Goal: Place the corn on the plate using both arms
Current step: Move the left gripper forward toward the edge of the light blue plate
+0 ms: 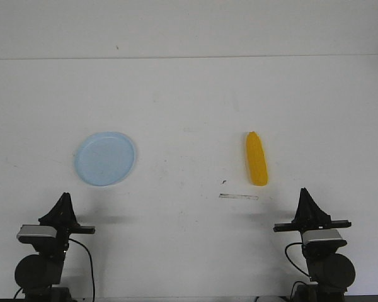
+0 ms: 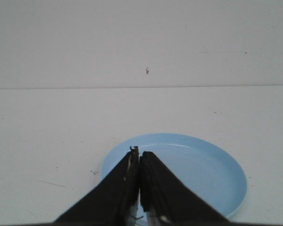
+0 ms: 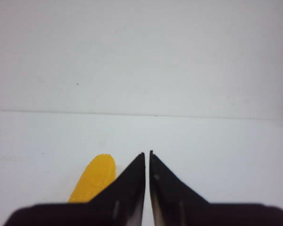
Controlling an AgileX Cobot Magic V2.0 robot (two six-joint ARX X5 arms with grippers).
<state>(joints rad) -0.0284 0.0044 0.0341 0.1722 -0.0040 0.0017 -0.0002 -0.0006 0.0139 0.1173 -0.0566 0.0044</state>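
Observation:
The yellow-orange corn [image 1: 257, 158] lies on the white table right of centre, its tapered tip pointing away from me. It also shows in the right wrist view [image 3: 95, 178], partly behind a finger. The pale blue plate [image 1: 105, 157] lies left of centre and holds nothing; it also shows in the left wrist view [image 2: 205, 169]. My left gripper [image 1: 65, 198] is shut and empty, near the front edge, short of the plate. My right gripper [image 1: 304, 192] is shut and empty, near the front edge, short and right of the corn.
A thin grey strip [image 1: 238, 197] and a small dark speck [image 1: 223, 182] lie on the table in front of the corn. The white table's far edge meets a white wall [image 1: 189, 28].

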